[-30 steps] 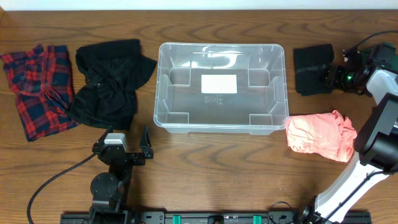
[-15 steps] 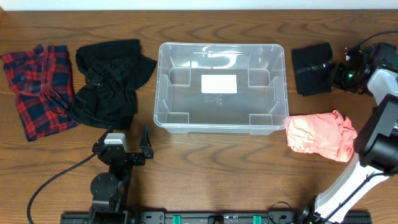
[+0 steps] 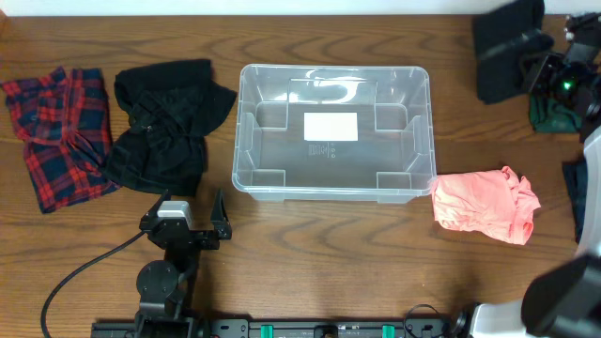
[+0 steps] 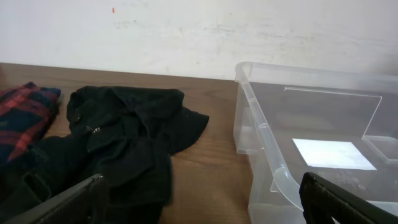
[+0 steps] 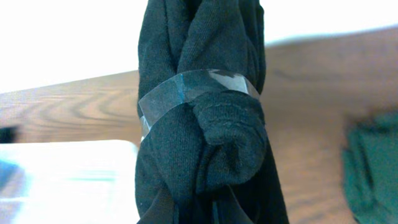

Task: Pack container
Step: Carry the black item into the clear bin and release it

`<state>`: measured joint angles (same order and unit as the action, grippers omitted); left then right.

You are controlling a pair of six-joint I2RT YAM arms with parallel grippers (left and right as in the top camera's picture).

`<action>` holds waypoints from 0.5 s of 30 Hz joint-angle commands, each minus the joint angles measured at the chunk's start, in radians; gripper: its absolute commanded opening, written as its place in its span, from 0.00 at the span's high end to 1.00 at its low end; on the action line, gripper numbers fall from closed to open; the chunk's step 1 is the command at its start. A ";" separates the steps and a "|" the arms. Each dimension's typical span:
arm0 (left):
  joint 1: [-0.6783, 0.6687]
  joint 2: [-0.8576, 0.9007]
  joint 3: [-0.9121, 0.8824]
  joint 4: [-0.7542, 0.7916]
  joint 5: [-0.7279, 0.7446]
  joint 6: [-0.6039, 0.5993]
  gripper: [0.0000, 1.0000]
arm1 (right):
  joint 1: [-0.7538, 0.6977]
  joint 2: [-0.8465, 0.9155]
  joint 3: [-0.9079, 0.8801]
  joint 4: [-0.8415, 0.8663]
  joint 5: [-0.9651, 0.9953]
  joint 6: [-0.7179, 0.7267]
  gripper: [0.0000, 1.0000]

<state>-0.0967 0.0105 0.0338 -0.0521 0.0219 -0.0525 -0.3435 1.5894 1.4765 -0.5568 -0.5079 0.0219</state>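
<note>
At far right, the raised right end effector (image 3: 533, 73) clamps a black taped bundle (image 5: 205, 143).

Matte black left arm (image 3: 160, 278) with a round joint housing and a silver-grey block (image 3: 172, 213) bolted near the wrist. Black left gripper (image 3: 185, 214) with two flat dark fingers (image 4: 65, 202), pointed at the tips. Thin black cable (image 3: 70, 277) curling away from the base. Right arm (image 3: 562, 299) in glossy white shells over black joints, with a small green light (image 3: 566, 85) at the wrist.
</note>
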 commanded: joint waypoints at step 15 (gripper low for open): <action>-0.005 -0.006 -0.030 -0.019 -0.015 -0.002 0.02 | 0.602 -0.031 0.014 -0.011 0.225 0.664 0.99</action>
<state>-0.0967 0.0101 0.0338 -0.0521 0.0219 -0.0525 0.1783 1.5265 1.4765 -0.5652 -0.4225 0.4744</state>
